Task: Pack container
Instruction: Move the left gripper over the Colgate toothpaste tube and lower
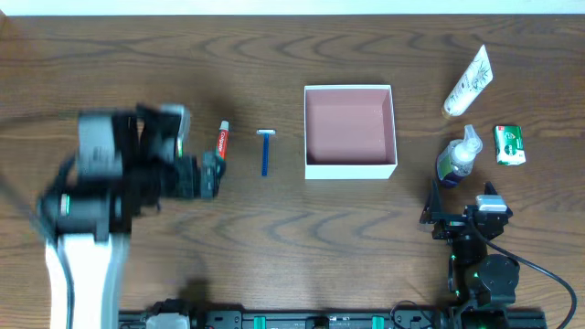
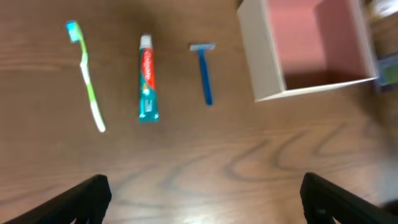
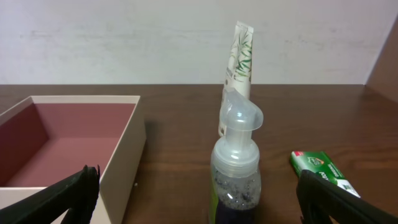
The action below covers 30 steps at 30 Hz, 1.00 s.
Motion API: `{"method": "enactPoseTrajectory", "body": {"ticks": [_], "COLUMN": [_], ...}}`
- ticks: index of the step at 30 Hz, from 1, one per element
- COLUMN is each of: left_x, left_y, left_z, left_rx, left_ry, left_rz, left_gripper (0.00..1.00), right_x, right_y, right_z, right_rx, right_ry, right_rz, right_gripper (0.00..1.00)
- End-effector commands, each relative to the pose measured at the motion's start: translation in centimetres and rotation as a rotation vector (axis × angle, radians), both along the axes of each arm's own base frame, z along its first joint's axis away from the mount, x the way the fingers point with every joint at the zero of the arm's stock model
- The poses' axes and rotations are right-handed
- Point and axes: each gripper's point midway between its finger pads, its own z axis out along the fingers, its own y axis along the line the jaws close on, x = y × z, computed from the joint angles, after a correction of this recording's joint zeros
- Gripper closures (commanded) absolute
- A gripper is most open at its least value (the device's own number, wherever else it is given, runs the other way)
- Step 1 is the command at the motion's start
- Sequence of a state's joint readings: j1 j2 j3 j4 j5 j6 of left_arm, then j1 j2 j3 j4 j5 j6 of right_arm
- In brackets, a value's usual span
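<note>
The container [image 1: 350, 170], a square white box with a dusty-pink inside, sits open and empty at the table's middle. Its wall shows in the left wrist view [image 2: 264, 56] and in the right wrist view [image 3: 121, 162]. Left of it lie a blue razor [image 1: 265, 151], a toothpaste tube [image 1: 222, 139] and a green toothbrush [image 2: 87, 74]. The arm hides the toothbrush from overhead. My left gripper [image 1: 210, 174] hovers open near the toothpaste [image 2: 147, 78] and razor [image 2: 204, 71], holding nothing. My right gripper [image 1: 462, 203] is open, facing a pump bottle [image 3: 236, 162].
Right of the box stand the pump bottle [image 1: 459, 157], a white floral tube [image 1: 469, 80] and a green soap box [image 1: 510, 144]. The tube [image 3: 239, 68] rises behind the bottle, and the soap box [image 3: 320, 169] lies to its right.
</note>
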State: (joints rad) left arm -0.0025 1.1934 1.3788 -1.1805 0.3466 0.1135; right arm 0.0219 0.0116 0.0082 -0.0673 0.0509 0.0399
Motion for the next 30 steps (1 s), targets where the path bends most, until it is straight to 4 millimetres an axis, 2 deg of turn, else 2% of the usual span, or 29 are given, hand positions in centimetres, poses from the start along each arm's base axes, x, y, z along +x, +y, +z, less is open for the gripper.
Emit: {"method": "enactPoseTrajectory", "body": {"ticks": [1,6,10,14,16,19,30], "left_x": [2.1,4.3,6.1,7.5,7.8,8.1,10.5], "left_y": [1.5,1.6,0.6,0.5,0.8,1.7,0.7], "left_z": [-1.2,-5.0,-7.0,-8.8,-9.8,-11.9,-17.6], "left_rx": [0.117,0.157,0.08,0.076,0.093,0.118,0.191], "left_ry": [0.074,0.188,0.232,0.254,0.281,0.354,0.411], "left_rz": [0.009,0.0,0.031,0.044,0.054,0.158,0.132], "left_gripper": [0.02,0.02,0.02,0.02,0.02,0.02,0.02], "right_x": [0.0,0.0,0.0,0.0,0.0,0.0,0.0], "right_y": [0.1,0.1,0.1,0.1,0.1,0.1,0.1], "right_z": [-0.1,-0.1,-0.1,-0.1,-0.1,-0.1,-0.1], "right_rx": [-0.015,-0.015,-0.015,-0.015,-0.015,-0.015,-0.015], "right_ry": [0.001,0.0,0.001,0.001,0.001,0.001,0.001], "right_rz": [0.007,0.007,0.007,0.007,0.007,0.007,0.007], "right_gripper": [0.01,0.01,0.01,0.01,0.01,0.01,0.01]}}
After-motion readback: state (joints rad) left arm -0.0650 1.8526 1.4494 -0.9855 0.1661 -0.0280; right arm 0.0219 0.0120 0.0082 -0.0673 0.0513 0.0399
